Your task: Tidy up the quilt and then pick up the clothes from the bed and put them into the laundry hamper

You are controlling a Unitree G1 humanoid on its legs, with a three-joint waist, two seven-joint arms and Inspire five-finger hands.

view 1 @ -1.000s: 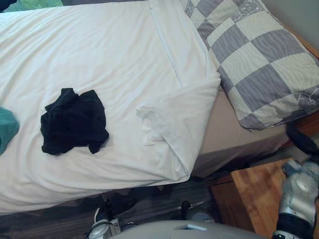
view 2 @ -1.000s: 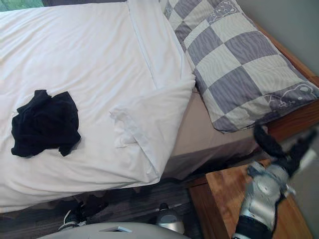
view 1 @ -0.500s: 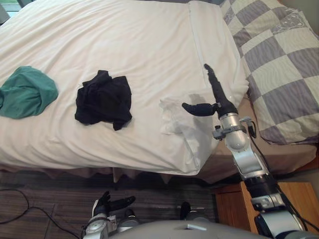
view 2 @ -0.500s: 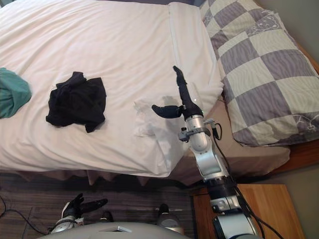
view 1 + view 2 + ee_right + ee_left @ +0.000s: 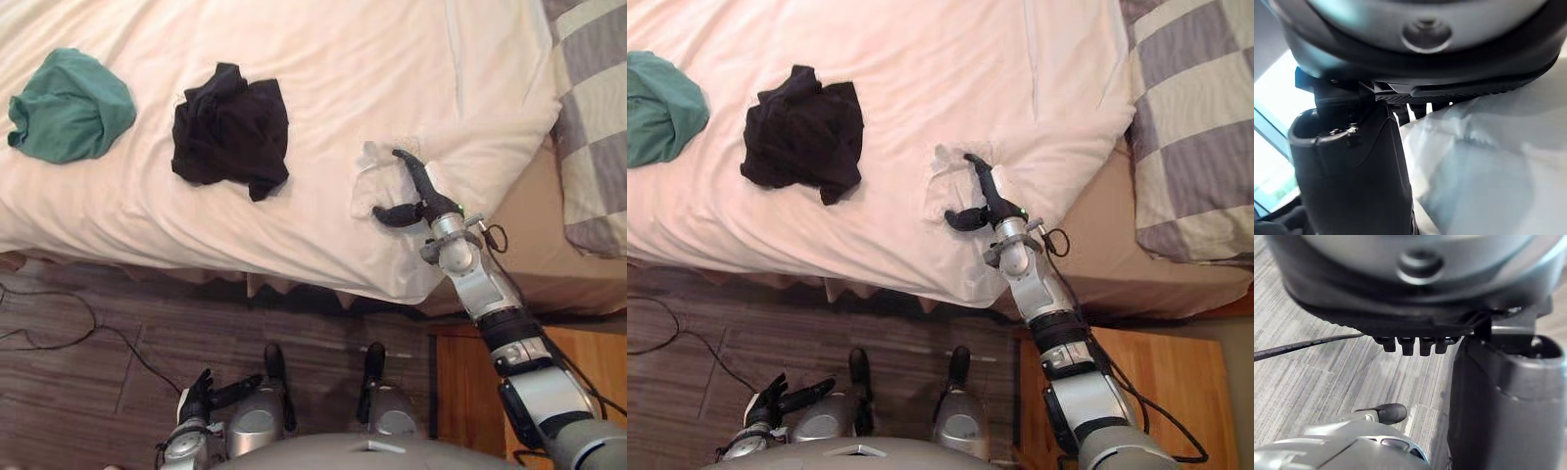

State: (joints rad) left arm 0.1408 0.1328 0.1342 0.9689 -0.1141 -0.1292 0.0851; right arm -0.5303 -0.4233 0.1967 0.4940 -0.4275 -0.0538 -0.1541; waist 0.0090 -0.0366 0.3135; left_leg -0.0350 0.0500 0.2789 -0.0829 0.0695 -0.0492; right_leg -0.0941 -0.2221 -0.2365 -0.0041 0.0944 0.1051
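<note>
Right hand [image 5: 1352,161], white quilt [image 5: 1488,161] — perhaps touching

The leftmost garment [image 5: 71,106] and the middle garment [image 5: 230,132] lie on the quilt [image 5: 333,59]; the pillow [image 5: 593,127] lies right of it

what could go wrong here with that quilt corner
The right hand sits open at the quilt's folded corner with its fingers not curled round the cloth, so the corner may slip free when pulled. Tugging the quilt could also shift the black clothes lying on it.
</note>
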